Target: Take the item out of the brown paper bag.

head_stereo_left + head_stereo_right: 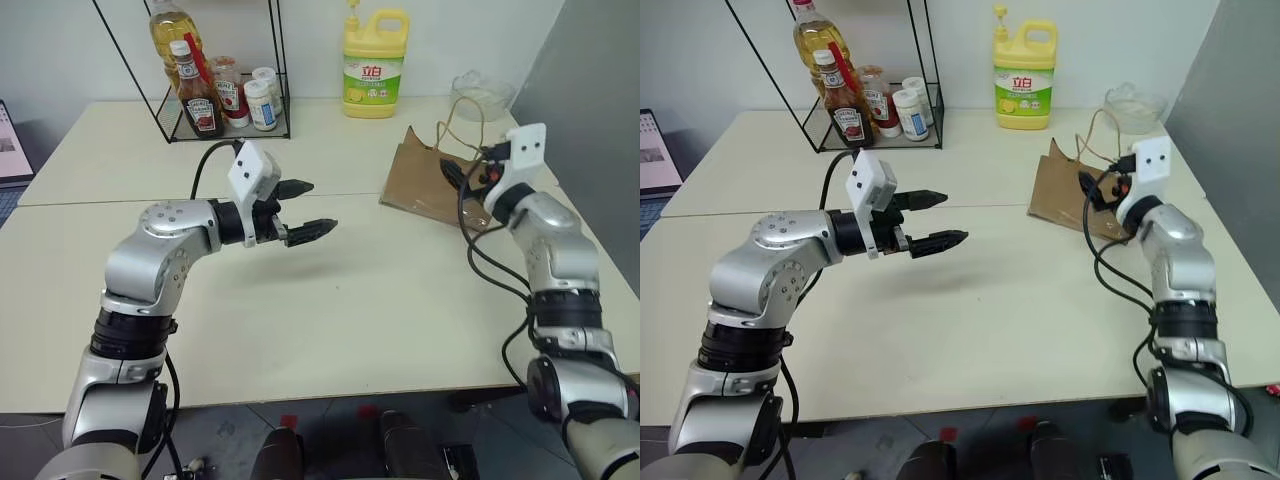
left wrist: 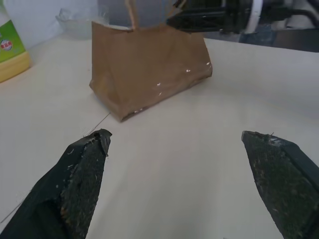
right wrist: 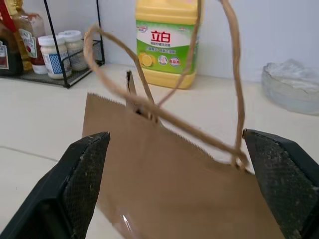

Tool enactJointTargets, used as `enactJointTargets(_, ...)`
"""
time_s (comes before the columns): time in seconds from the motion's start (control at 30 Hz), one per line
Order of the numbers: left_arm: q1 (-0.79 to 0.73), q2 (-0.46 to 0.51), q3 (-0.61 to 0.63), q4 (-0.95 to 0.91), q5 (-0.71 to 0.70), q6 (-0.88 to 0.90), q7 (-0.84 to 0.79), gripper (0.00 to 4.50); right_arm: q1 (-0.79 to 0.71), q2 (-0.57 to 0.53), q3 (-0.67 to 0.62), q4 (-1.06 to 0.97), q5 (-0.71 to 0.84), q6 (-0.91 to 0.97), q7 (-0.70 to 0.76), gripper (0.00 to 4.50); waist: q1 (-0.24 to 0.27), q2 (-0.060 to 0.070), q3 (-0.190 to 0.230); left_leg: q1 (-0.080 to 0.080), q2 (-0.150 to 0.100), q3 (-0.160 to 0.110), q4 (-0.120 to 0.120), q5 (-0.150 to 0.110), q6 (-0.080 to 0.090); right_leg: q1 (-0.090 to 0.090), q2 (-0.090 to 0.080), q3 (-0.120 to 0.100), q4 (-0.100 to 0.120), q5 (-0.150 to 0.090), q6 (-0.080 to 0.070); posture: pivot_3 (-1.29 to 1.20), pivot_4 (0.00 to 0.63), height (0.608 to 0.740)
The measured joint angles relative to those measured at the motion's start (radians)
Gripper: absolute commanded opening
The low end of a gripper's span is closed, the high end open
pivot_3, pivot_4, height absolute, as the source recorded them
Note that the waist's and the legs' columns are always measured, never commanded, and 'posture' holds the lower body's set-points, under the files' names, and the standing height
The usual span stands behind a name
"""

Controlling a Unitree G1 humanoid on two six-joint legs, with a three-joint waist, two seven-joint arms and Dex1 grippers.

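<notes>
Brown paper bag (image 1: 425,185): stands on the cream bench (image 1: 350,300) toward the far right, creased, its two thin loop handles (image 3: 149,107) rising above the serrated top edge.
Item: I cannot see it — the bag's wall hides whatever lies inside.
Right claw (image 3: 174,174): released, both black fingers spread wide; it hangs just at the bag's top, the fingers framing the bag's upper part and handles, and I cannot tell whether they touch the paper.
Left claw (image 1: 305,210): released as well, fingers parted, held in the air above the middle of the bench, pointing across toward the bag and well apart from it.
Behind the bag: a yellow detergent jug (image 1: 375,65) with a green label stands near the wall, and a clear glass bowl (image 1: 482,95) sits at the far right corner.
Far left: a black wire rack (image 1: 225,100) — it holds a ketchup bottle (image 1: 198,100), a tall oil bottle (image 1: 175,35) and small white jars (image 1: 262,100).
Bench seam: a thin joint line runs across between the two slabs.
</notes>
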Motion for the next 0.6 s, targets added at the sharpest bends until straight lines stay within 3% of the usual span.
enactJointTargets(0.23, -0.019, 0.017, 0.003, 0.007, -0.015, 0.012, -0.012, 4.49, -0.192, 0.008, -0.008, 0.318, -0.002, -0.096, -0.020, 4.50, -0.006, 0.001, 0.001, -0.004, 0.000, -0.002, 0.002, 0.000, -0.001, -0.001, 0.000, -0.001, 0.000, 0.000, 0.000, 0.00, 0.150, 0.740)
enactJointTargets(0.6, 0.016, 0.055, 0.037, -0.050, -0.046, 0.040, -0.006, 4.49, -0.363, 0.057, -0.009, 0.607, 0.007, -0.145, 0.096, 4.50, -0.018, 0.002, 0.001, -0.005, 0.000, -0.003, 0.002, 0.001, -0.002, -0.002, 0.000, -0.001, 0.003, 0.000, 0.000, 0.00, 0.150, 0.740)
